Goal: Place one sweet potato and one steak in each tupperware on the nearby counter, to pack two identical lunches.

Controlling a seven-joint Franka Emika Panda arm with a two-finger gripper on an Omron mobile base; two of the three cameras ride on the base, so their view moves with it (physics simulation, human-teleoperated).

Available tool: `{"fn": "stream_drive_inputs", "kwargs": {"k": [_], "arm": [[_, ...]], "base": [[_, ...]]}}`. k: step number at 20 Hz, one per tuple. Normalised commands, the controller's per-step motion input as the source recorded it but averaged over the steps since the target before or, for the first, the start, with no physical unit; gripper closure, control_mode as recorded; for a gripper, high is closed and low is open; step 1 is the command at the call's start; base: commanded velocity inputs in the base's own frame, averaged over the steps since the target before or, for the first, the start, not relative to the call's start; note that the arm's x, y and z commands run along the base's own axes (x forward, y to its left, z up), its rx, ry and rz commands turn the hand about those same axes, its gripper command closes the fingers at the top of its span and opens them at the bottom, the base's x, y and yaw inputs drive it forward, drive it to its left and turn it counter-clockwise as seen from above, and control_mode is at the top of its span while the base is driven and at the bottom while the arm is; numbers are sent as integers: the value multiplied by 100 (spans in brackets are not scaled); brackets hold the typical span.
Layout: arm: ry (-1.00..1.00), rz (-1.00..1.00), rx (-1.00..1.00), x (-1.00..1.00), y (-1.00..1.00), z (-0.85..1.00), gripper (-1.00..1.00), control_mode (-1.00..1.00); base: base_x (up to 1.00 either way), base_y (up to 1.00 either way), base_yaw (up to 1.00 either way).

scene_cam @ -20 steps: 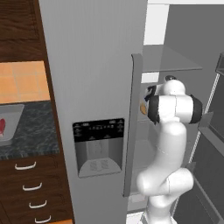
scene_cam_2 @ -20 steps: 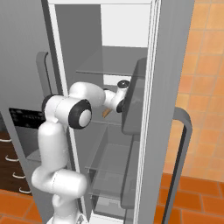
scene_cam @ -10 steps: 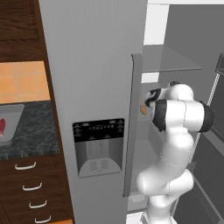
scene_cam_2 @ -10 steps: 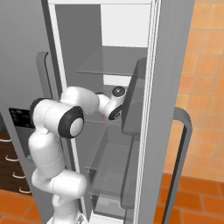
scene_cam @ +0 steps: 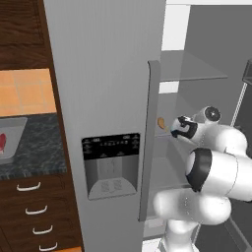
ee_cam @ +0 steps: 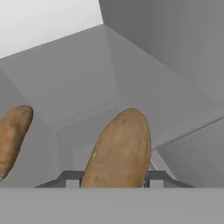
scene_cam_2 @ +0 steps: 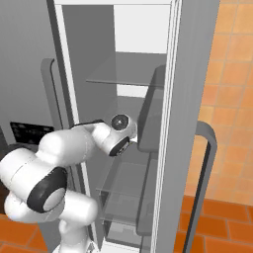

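Observation:
In the hand view a tan-orange sweet potato (ee_cam: 119, 151) stands between my gripper's (ee_cam: 113, 180) two fingertips, which press its lower sides: the gripper is shut on it. A second sweet potato (ee_cam: 12, 136) lies on the fridge shelf to the left. From the left base view my gripper (scene_cam: 172, 130) reaches into the open fridge at mid-shelf height, with a sweet potato (scene_cam: 160, 122) showing at its tip beside the door edge. On the counter far left, a red steak (scene_cam: 2, 143) lies in a pale tupperware (scene_cam: 15, 129).
The closed grey fridge door with its dispenser panel (scene_cam: 110, 162) stands just left of the arm. Glass shelves (scene_cam_2: 129, 76) sit above and below the hand. The open door (scene_cam_2: 190, 123) flanks the right side. Dark drawers (scene_cam: 34, 211) sit under the counter.
The jaws have closed from wide apart onto the sweet potato. The arm has swung lower and further right, with the hand drawn back toward the fridge's front.

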Motion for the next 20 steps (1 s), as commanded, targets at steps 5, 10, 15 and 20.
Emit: {"fn": "stream_drive_inputs", "kwargs": {"k": [5, 10, 15, 20], "arm": [[0, -1, 0, -100, 36, 85, 100, -100], [2, -1, 0, -99, 35, 84, 100, -100], [8, 0, 0, -100, 24, 81, 100, -100], [14, 0, 0, -100, 13, 78, 100, -100]], "base": [[0, 0, 0], [0, 0, 0], [0, 0, 0], [0, 0, 0]]}}
